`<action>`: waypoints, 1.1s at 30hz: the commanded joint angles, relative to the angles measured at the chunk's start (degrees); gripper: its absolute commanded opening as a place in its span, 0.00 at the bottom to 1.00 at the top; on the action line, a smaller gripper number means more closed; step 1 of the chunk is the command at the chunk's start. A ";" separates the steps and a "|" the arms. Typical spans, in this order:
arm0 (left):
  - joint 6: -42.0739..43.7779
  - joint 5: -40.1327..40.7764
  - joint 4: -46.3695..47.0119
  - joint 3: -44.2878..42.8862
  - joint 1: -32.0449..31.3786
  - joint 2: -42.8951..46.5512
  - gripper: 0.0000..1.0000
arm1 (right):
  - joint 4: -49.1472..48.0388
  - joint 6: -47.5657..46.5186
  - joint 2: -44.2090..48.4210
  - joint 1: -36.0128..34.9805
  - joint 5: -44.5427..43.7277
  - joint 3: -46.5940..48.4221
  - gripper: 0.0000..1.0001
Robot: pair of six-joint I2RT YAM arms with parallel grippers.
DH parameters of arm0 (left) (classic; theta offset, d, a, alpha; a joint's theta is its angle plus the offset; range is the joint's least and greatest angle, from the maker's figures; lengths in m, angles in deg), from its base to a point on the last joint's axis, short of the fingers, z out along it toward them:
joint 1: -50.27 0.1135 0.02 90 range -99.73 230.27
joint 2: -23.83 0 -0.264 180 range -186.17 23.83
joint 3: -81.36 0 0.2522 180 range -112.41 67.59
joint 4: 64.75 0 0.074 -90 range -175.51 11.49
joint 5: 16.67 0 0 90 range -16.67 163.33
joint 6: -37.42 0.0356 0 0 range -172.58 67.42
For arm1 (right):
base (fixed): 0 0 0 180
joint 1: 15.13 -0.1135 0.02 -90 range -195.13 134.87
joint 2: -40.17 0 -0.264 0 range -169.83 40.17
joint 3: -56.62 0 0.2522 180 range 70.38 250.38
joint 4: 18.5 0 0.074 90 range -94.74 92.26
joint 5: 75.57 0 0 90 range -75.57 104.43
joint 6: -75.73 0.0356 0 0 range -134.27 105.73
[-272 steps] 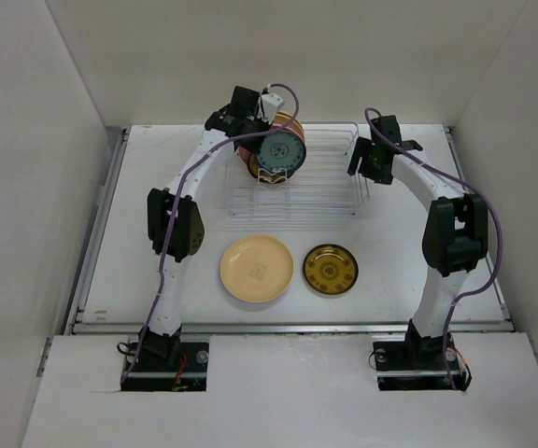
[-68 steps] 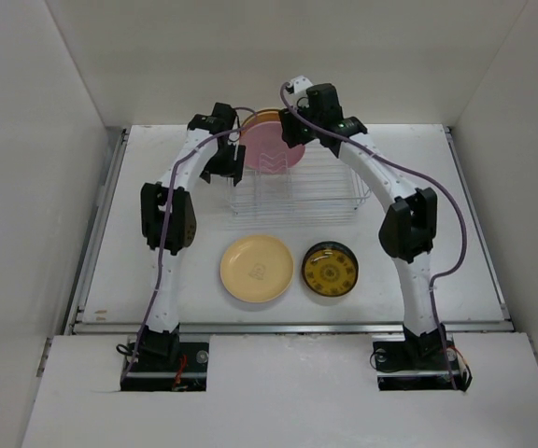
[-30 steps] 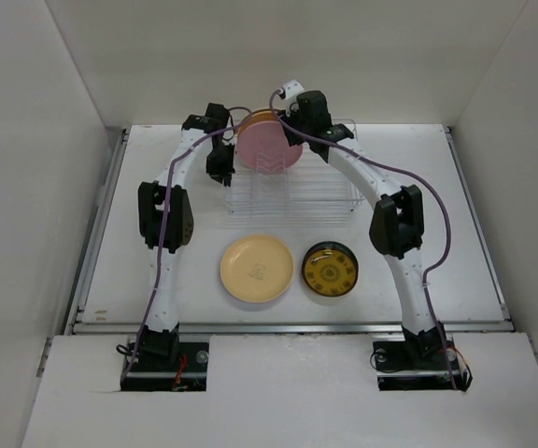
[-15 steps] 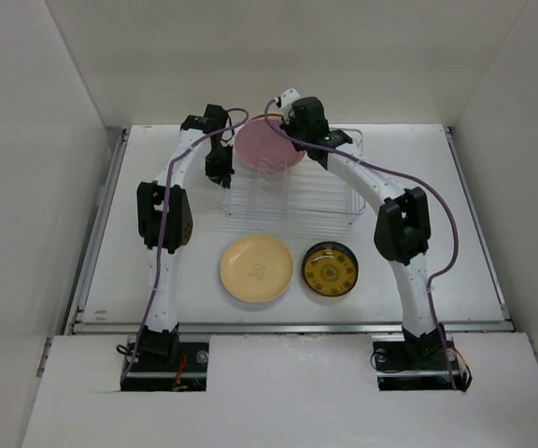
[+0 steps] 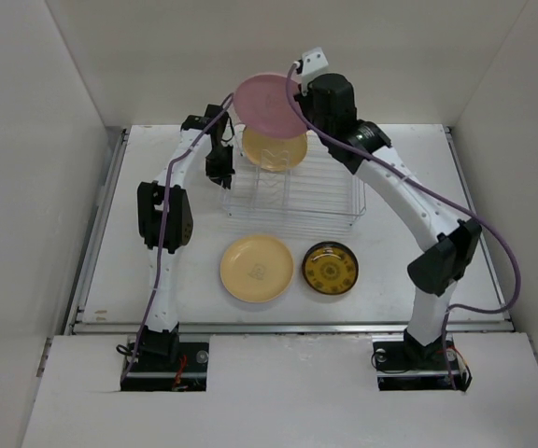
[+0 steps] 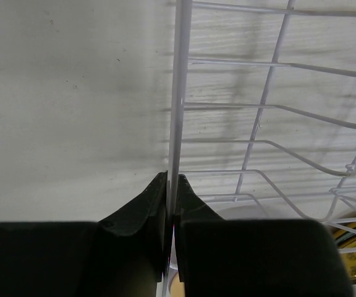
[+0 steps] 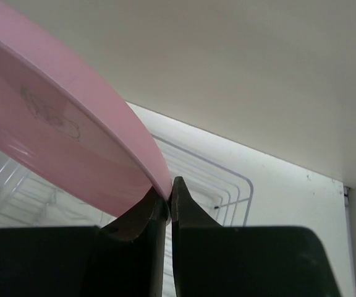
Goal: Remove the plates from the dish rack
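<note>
My right gripper (image 5: 297,93) (image 7: 169,187) is shut on the rim of a pink plate (image 5: 267,101) (image 7: 60,136) and holds it in the air above the back of the dish rack (image 5: 292,191) (image 7: 227,185). A pale yellow plate (image 5: 274,149) stands upright in the rack's back left part. At the rack's left edge, my left gripper (image 5: 219,173) (image 6: 170,180) is shut on the rack's rim wire (image 6: 179,93). Two plates lie flat on the table in front of the rack: a cream-yellow one (image 5: 257,269) and a small dark one with a gold centre (image 5: 331,269).
White walls enclose the table on the left, back and right. The raised front ledge (image 5: 288,327) runs along the near edge by the arm bases. The right arm's purple cable (image 5: 493,252) loops out to the right.
The right gripper closed on the pink plate's rim and lifted it up out of the rack, uncovering the yellow plate behind it. The left gripper has kept its hold on the rack.
</note>
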 commanded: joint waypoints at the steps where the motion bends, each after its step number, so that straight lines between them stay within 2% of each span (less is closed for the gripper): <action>1: -3.29 -1.10 -3.84 -0.18 -1.09 -0.78 0.00 | 4.17 6.78 5.05 -0.24 -0.64 -2.25 0.00; 5: -6.10 -4.17 -3.06 3.42 -0.05 0.54 0.00 | 16.73 9.61 8.57 -0.24 13.92 -4.98 0.00; 6: -6.80 -4.88 -3.05 4.21 -0.04 1.32 0.00 | 22.24 9.61 9.36 -0.24 24.06 -6.29 0.00; 9: -7.95 -8.40 -1.91 5.27 0.58 1.33 0.00 | 24.67 9.61 11.82 -1.98 37.30 -12.16 0.00; 10: -7.95 -8.93 -1.91 5.80 1.10 1.33 0.00 | 23.37 9.61 12.52 -3.22 37.95 -17.85 0.00; 13: -7.95 -9.55 -1.91 5.80 1.10 1.33 0.00 | 23.35 9.61 12.36 -8.04 38.48 -23.68 0.00; 22: -5.76 -7.35 -2.43 5.27 1.10 2.38 0.00 | 22.83 9.08 2.08 -10.52 41.74 -25.55 0.01; 24: -5.23 -7.35 -2.43 5.27 1.10 2.38 0.00 | 22.83 9.08 -0.20 -10.52 38.67 -25.03 0.07; 25: -5.23 -7.35 -2.43 5.27 1.10 2.38 0.00 | 22.83 9.08 -0.82 -10.52 37.79 -25.02 0.19; 28: -4.71 -7.35 -2.43 5.27 1.10 2.38 0.00 | 24.41 9.08 -1.62 -10.52 32.52 -24.41 0.39; 29: -4.70 -7.35 -2.43 5.27 1.10 2.38 0.00 | 25.10 9.08 -1.62 -10.52 31.03 -23.80 0.49; 33: -4.70 -7.88 -2.43 5.27 1.10 2.38 0.00 | 25.81 9.70 0.39 -10.52 26.01 -20.63 0.62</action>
